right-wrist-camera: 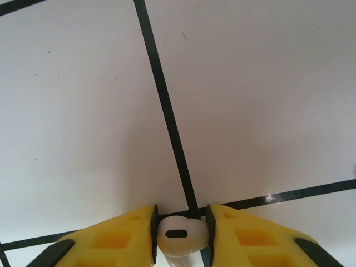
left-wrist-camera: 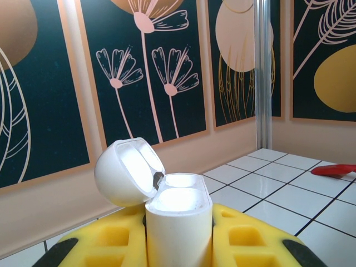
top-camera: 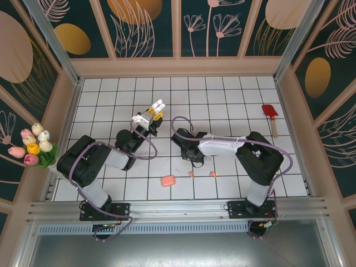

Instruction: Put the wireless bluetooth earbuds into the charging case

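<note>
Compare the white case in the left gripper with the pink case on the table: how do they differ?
The white case has its lid open, tipped back; the pink case looks closed. The white case is held upright in the left gripper, above the table; the pink case lies loose on it, near the arm bases. Both are small, rounded cases.

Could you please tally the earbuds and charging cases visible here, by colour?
White case: 1
Pink case: 1
White earbud: 1
Pink earbuds: 2
Total: 5
</note>
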Tool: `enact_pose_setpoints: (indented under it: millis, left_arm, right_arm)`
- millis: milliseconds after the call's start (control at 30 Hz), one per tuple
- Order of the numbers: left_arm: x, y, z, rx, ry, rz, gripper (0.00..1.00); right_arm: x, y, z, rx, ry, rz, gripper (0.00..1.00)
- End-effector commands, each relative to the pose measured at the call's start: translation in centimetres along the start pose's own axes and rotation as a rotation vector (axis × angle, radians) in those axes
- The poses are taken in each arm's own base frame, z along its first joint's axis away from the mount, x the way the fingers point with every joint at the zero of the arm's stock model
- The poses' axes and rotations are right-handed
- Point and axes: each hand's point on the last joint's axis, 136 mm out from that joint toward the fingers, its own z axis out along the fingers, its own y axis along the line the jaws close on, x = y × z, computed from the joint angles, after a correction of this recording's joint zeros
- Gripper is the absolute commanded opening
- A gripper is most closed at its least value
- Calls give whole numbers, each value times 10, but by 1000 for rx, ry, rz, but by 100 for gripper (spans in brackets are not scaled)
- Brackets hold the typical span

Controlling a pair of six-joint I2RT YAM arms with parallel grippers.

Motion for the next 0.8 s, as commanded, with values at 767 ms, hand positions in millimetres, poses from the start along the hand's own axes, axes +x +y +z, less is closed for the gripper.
enact_pose_setpoints:
  millis: [767]
  left_arm:
    - [-59, -10, -2, 57, -237, 22, 0]
  right_arm:
    - [-113, 19, -136, -368, -447, 109, 28]
